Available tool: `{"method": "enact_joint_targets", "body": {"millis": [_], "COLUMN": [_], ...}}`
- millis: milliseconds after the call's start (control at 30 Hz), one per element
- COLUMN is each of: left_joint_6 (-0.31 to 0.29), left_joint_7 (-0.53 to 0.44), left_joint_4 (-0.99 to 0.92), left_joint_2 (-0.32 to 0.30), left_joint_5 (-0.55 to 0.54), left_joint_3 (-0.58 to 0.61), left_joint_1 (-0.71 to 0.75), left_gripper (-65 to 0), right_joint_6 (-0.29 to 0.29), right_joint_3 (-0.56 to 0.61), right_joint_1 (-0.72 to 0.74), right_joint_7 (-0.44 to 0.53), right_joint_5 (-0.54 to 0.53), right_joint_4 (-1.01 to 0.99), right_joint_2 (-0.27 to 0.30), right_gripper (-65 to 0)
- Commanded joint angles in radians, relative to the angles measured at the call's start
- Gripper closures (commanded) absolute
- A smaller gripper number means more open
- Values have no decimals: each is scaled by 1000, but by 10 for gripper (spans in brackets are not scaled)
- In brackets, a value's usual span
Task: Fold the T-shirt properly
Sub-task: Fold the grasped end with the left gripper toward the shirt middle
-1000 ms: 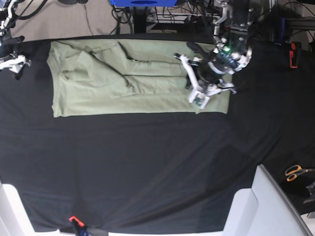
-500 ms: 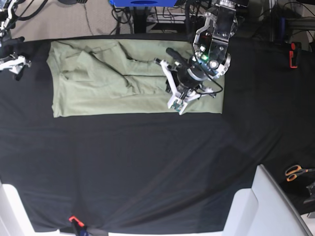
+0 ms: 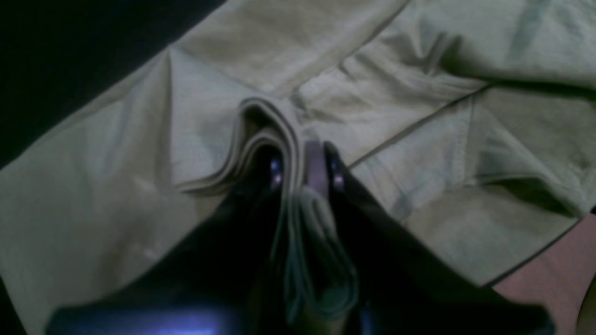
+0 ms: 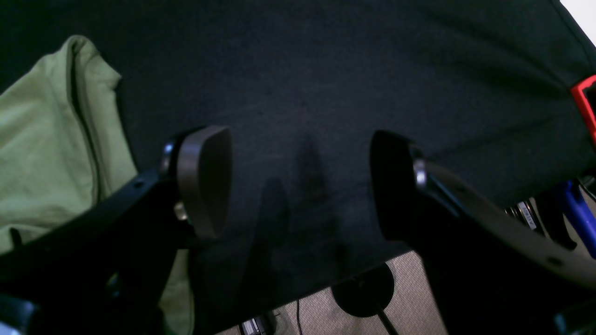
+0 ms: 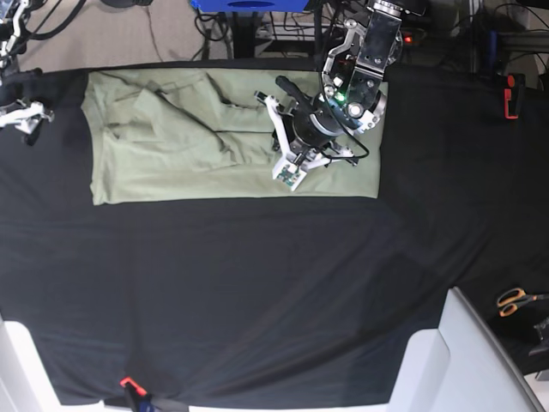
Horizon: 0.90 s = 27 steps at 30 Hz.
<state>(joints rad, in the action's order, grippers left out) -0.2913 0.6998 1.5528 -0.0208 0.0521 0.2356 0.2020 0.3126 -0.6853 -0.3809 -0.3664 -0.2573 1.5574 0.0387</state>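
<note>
The pale green T-shirt (image 5: 171,154) lies spread across the far part of the black tablecloth (image 5: 257,283), creased around its left half. My left gripper (image 5: 290,142) is down on the shirt's right half. In the left wrist view this gripper (image 3: 305,172) is shut on a bunch of stacked T-shirt (image 3: 419,139) layers, resting on the flat cloth. My right gripper (image 5: 21,113) sits at the table's far left edge, just off the shirt. In the right wrist view it (image 4: 300,186) is open over bare tablecloth, with the T-shirt (image 4: 37,139) to its left.
Orange-handled scissors (image 5: 515,300) lie at the right edge and a red clamp (image 5: 510,94) at the far right. White panels (image 5: 446,352) stand at the near right corner and a red clip (image 5: 129,384) at the near edge. Cables and stands crowd the floor behind the table.
My left gripper has moved left across the shirt with the pinched fabric, and the shirt's right edge has drawn in leftward. The right gripper has stayed put.
</note>
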Motion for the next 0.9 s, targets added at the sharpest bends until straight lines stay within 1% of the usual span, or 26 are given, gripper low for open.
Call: {"method": "enact_joint_targets", "body": {"millis": [0, 367, 400, 467, 500, 567, 633, 667, 733, 800, 867], "left_joint_6": [-3, -3, -3, -3, -3, -3, -3, -6, -6, -6, -4], "left_joint_7": [-18, -19, -19, -19, -19, -19, -18, -18, -18, -16, -15], "left_joint_4": [16, 16, 16, 16, 16, 18, 16, 16, 15, 15, 18], "left_joint_2": [5, 5, 5, 5, 5, 2, 0, -1, -1, -1, 0], "left_joint_5": [-7, -10, -10, -10, -10, -10, -10, -10, -10, -10, -10], "left_joint_3": [1, 3, 3, 5, 14, 64, 123, 155, 219, 282, 316], "left_joint_1": [-9, -9, -9, -9, -9, -23, -34, -45, -63, -88, -105], "left_gripper": [0, 0, -12, -165, -229, -360, -459, -497, -543, -550, -550], "right_joint_6": [0, 0, 0, 0, 0, 0, 0, 0, 0, 0, 0], "right_joint_3": [-6, -6, -6, -6, -6, -6, -6, -6, -6, -6, -6], "right_joint_1": [0, 12, 12, 12, 12, 12, 12, 12, 12, 12, 10], "right_joint_7": [20, 20, 20, 20, 20, 20, 20, 20, 20, 20, 20], "right_joint_5": [-7, -7, -7, -7, -7, -7, -7, -7, -7, -7, -7], "right_joint_4": [13, 13, 13, 13, 13, 13, 13, 13, 13, 13, 13], "right_joint_2": [14, 13, 13, 13, 13, 13, 13, 13, 13, 13, 13], "right_gripper": [-428, -428, -428, -428, -428, -428, -428, -428, -428, -428, -428]}}
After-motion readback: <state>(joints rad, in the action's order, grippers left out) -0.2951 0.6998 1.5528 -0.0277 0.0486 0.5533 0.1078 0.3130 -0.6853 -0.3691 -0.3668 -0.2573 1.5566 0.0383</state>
